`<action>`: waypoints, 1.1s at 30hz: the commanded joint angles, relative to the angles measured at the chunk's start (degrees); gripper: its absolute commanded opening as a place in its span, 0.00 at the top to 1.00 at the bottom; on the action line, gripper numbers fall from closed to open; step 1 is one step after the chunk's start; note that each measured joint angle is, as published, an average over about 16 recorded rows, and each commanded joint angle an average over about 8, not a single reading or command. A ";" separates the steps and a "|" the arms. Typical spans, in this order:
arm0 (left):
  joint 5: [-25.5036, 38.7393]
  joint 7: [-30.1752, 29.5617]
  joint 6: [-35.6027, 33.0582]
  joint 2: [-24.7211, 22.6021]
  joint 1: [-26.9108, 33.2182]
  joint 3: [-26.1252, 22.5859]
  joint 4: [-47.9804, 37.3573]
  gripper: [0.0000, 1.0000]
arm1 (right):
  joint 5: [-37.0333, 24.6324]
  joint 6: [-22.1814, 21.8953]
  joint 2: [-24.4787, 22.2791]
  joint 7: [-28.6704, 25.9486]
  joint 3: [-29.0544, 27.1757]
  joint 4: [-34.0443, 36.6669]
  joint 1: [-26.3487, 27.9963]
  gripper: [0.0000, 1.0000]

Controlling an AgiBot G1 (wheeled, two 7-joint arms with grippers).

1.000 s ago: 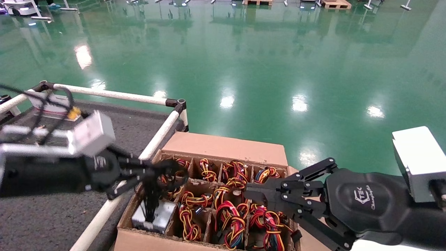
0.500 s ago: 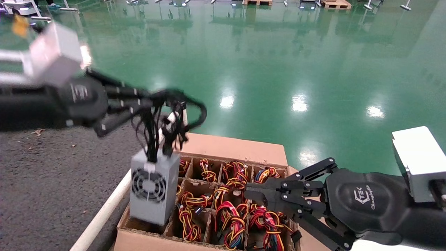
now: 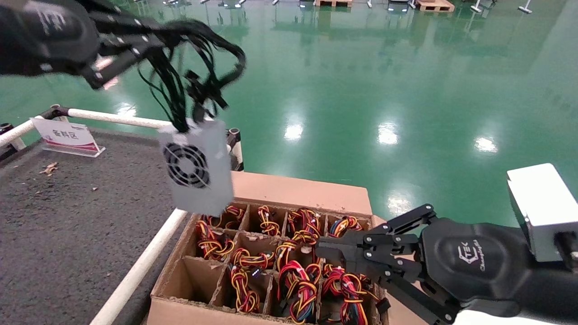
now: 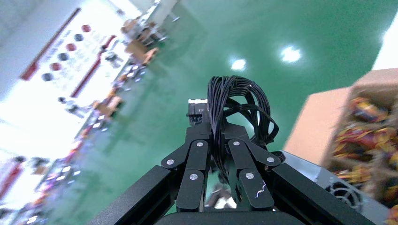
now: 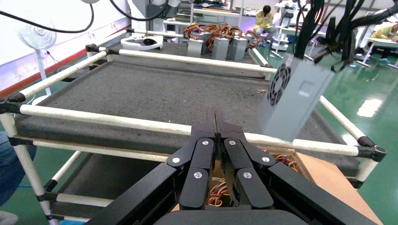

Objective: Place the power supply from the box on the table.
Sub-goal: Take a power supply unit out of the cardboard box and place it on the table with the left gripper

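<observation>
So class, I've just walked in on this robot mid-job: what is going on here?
The left gripper has its jaws shut on the black cables of a grey power supply, which hangs in the air above the box and beside the table rail. One front corner cell of the box is empty; the other visible cells hold units with coloured cables. The right gripper waits over the box, jaws shut, holding nothing.

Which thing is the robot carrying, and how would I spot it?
Find the cardboard box of cable-stuffed cells beside the table. Above its corner nearest the table, the power supply dangles from the left tool. Only its cables are all black; the others are red and yellow.
</observation>
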State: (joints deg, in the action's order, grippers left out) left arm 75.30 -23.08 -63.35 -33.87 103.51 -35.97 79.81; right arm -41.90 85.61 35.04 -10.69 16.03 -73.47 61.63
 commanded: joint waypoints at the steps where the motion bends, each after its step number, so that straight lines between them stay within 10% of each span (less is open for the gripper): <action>1: 1.19 0.49 0.35 -0.08 0.94 -0.26 -0.58 1.00 | 0.00 0.00 0.00 0.00 0.00 0.00 0.00 1.00; 33: 12.18 12.78 8.09 -9.13 5.22 -11.71 -32.07 1.00 | 0.00 0.00 0.00 0.00 0.00 0.00 0.00 1.00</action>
State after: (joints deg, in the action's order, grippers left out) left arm 87.25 -10.35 -55.15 -42.96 108.64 -47.66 47.98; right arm -41.90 85.61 35.04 -10.69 16.03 -73.47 61.63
